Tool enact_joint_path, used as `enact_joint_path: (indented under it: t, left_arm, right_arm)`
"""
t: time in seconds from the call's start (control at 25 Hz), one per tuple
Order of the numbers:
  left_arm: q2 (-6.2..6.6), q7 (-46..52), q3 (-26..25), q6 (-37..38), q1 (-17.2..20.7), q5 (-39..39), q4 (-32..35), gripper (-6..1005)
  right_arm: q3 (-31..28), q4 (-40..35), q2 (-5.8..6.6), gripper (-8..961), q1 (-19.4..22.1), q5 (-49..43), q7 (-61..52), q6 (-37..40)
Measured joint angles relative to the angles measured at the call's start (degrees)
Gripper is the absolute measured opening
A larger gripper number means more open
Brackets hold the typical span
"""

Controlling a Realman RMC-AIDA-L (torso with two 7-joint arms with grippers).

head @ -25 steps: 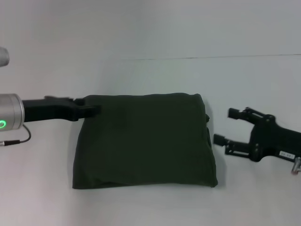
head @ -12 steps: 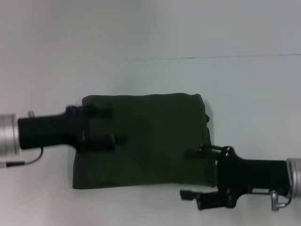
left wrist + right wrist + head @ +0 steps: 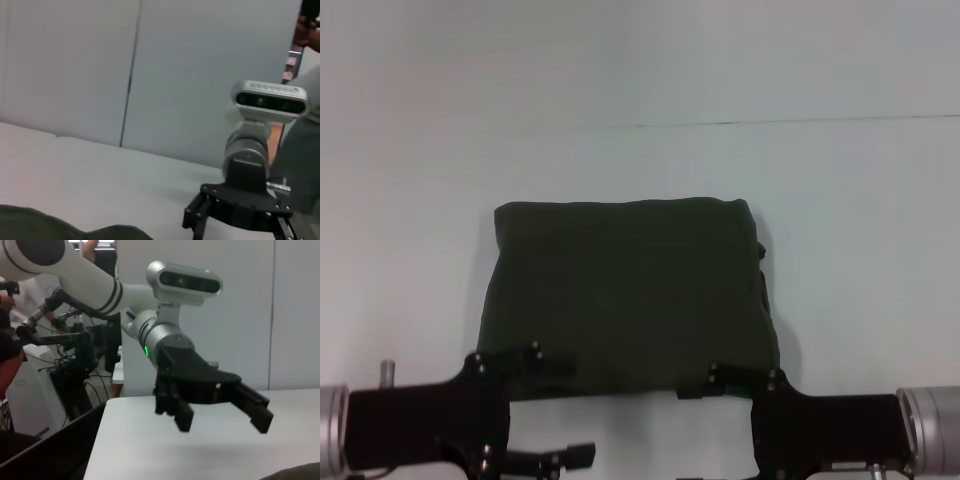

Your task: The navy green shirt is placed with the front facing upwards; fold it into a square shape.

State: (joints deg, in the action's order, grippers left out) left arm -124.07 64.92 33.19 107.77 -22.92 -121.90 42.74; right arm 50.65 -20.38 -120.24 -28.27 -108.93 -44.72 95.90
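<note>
- Left gripper (image 3: 555,410), fingers spread apart, sits at the near edge of the navy green shirt (image 3: 630,295).
- Right gripper (image 3: 705,435): finger spacing unclear, equally near; shirt lies ahead of both.

Even, diffuse overhead light; pale table (image 3: 840,200) slightly washed out. Soft shadow along right edge of shirt (image 3: 630,290). Head view mildly soft throughout. Faint shadow beneath left gripper (image 3: 220,415) in right wrist view.

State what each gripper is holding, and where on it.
Nothing is held. The left gripper hangs open above the table, the right gripper is at the folded dark olive-green shirt's near edge, grasping nothing visible.
</note>
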Motion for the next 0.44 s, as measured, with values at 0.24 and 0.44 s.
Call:
enact_joint_path:
  t: [0.24, 0.44]
  left_arm:
    - [-0.23, -3.32, -0.69, 1.22, 1.07, -2.62, -0.43, 925]
    - [0.03, -4.93, -3.43, 1.64, 1.15, -4.87, -0.42, 925]
  right_arm:
    - [0.09, 1.04, 0.00, 915, 0.30, 0.18, 0.79, 1.25]
    - [-0.20, 2.04, 0.00, 915, 0.42, 0.23, 0.79, 1.09]
